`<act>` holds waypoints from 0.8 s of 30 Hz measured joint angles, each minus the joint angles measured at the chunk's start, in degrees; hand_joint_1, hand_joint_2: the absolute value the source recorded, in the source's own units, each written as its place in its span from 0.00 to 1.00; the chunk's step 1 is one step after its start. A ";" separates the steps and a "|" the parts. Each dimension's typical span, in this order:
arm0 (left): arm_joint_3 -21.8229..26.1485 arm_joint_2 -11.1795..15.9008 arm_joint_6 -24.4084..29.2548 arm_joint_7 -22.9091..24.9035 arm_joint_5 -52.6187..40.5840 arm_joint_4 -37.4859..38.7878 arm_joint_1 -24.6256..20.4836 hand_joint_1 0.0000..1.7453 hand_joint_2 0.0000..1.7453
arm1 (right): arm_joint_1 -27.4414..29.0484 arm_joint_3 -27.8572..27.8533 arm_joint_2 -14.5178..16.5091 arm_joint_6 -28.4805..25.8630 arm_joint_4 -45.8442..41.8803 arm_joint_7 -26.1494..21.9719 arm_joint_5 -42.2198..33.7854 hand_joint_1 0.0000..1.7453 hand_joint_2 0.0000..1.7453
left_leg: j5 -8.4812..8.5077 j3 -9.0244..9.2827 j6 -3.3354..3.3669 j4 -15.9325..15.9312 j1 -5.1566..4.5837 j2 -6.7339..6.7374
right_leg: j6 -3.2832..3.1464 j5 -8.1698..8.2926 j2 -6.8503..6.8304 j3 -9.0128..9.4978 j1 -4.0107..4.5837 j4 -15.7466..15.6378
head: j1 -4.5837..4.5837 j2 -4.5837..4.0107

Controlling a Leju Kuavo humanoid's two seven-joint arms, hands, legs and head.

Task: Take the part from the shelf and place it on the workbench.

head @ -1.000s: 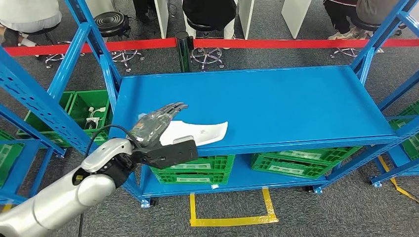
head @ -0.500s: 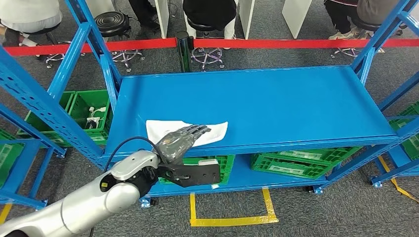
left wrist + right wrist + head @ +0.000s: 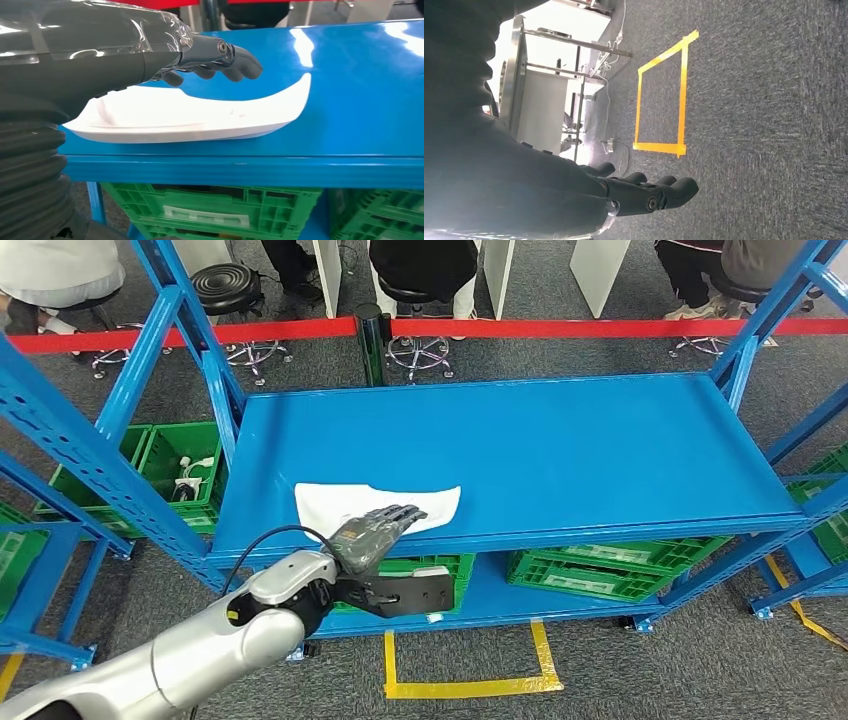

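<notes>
Left robot hand (image 3: 375, 530) of mine is stretched out over the near edge of the white part (image 3: 330, 502), with the fingers (image 3: 235, 57) reaching forward above its top face and slightly apart. Whether they touch the part or only hover just over it, I cannot tell from the wrist view; nothing is gripped by this hand. The part is flat and curved, with one pointed end, and it lies on the blue shelf (image 3: 560, 450) close to the front edge, on my left side of the shelf board. Under this board I see green crates (image 3: 600, 575) standing on the lower level, and more green crates (image 3: 170, 455) are behind the shelf post on the left. On the grey floor in front of the shelf there is a yellow tape square (image 3: 465, 665). My right robot hand (image 3: 644, 192) hangs over the floor with the fingers extended and a little spread, holding nothing
</notes>
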 joint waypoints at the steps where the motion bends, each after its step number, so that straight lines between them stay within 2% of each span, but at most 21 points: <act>1: 0.01 -0.12 0.25 -0.03 -0.06 0.83 -0.10 0.00 1.00 | 0.00 0.01 0.00 0.02 0.00 0.02 0.00 0.00 1.00 | 0.00 0.00 0.00 0.00 0.00 0.02 | 0.00 0.00 0.01 0.00 0.00 0.00 | 0.00 0.00; 13: 0.27 -2.09 5.27 -0.35 -3.61 11.66 -1.36 0.00 1.00 | 0.03 0.18 0.00 0.17 -0.01 0.16 0.00 0.00 1.00 | 0.00 0.01 0.00 0.00 0.00 0.13 | 0.00 0.00 0.05 0.00 0.00 0.00 | 0.00 0.00; 24: 1.05 -3.49 6.31 -0.74 -4.81 18.87 -1.86 0.00 1.00 | 0.07 0.88 0.00 0.18 -0.01 0.14 0.00 0.00 1.00 | 0.00 0.01 0.01 0.00 0.00 0.29 | 0.00 0.00 0.12 0.00 0.00 0.01 | 0.00 0.00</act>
